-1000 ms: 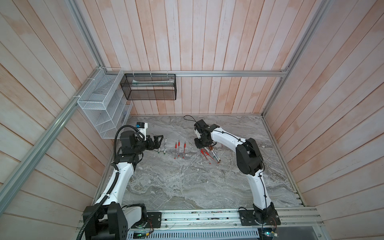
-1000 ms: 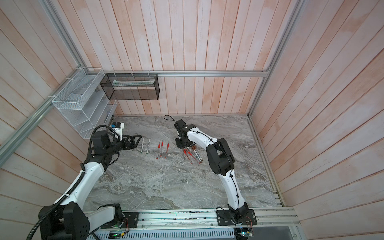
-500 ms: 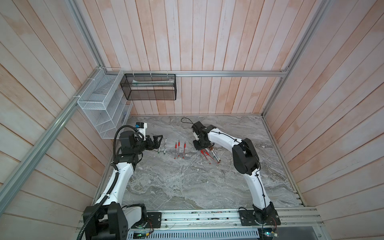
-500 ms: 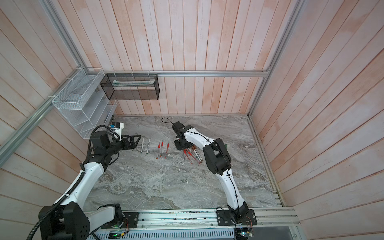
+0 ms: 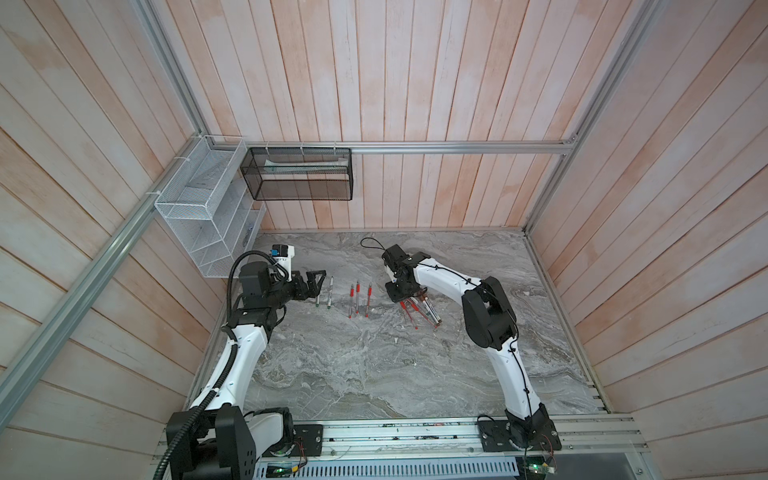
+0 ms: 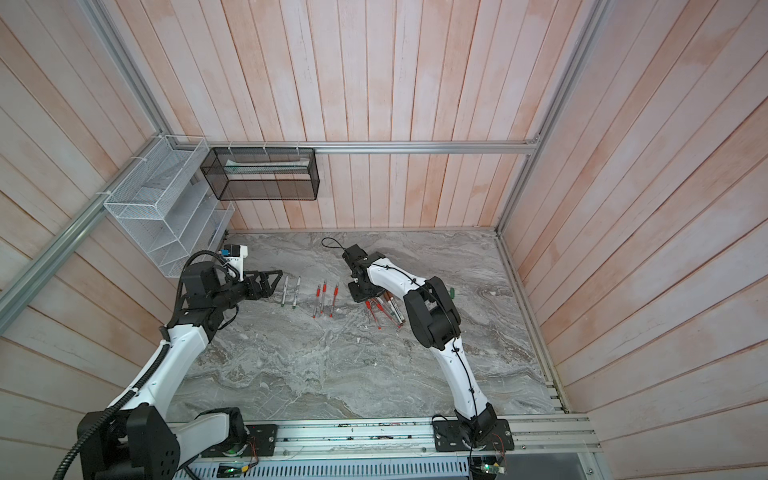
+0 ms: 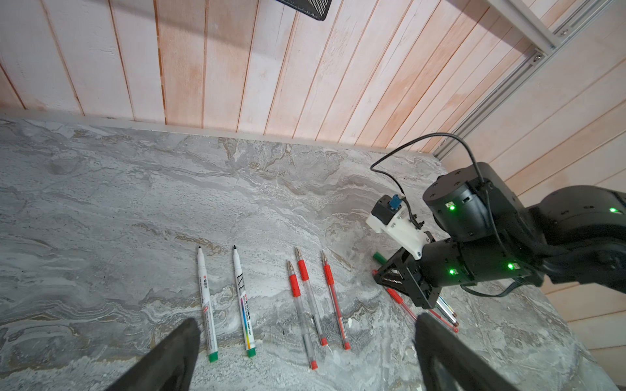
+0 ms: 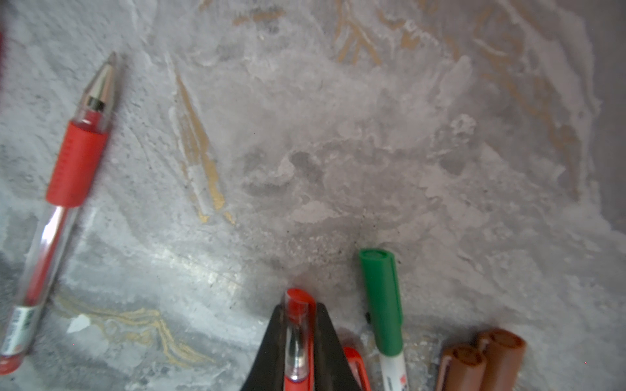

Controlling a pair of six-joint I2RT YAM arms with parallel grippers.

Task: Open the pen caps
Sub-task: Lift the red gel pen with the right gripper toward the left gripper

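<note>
My right gripper (image 8: 297,309) is shut on the red pen cap (image 8: 298,304) of a clear pen, low over a pile of capped pens (image 5: 420,311). Beside it lie a green cap (image 8: 381,301) on a white marker and two brown caps (image 8: 484,355). In both top views the right gripper (image 6: 368,300) points down at that pile. My left gripper (image 7: 305,342) is open and holds nothing. It hovers near two uncapped white markers (image 7: 207,298) and three uncapped red gel pens (image 7: 311,298) laid in a row.
A white wire rack (image 5: 199,216) and a black mesh basket (image 5: 299,174) hang on the back-left walls. A small green piece (image 6: 451,293) lies on the marble table (image 5: 374,365) just right of the right arm's elbow. Wooden walls close in three sides.
The right jaws have closed onto the red cap, and the right arm has shifted slightly down. The left arm has not moved.
</note>
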